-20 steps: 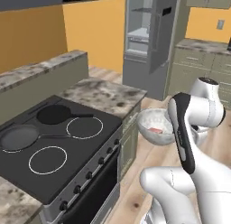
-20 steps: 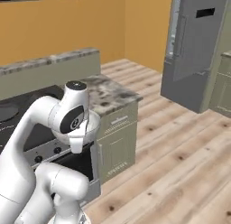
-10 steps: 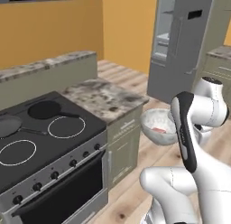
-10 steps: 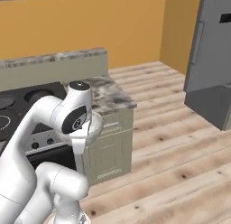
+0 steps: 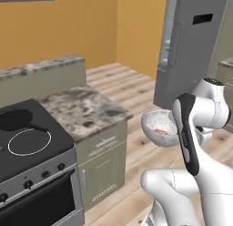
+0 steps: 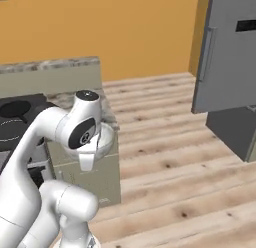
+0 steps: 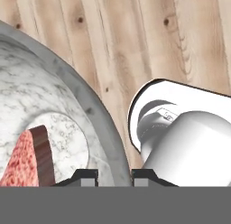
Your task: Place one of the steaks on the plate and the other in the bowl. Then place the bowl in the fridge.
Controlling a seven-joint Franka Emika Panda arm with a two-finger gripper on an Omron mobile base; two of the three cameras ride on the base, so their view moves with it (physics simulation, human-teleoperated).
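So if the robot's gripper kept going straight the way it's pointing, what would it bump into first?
The gripper is shut on the rim of the bowl, so the bowl is already between its fingers. Past the rim, the hand view looks down at the wooden floor, so probably the floor next, though depth is hard to judge.

Jaws clamped tight, arm (image 5: 191,125) folded upward.
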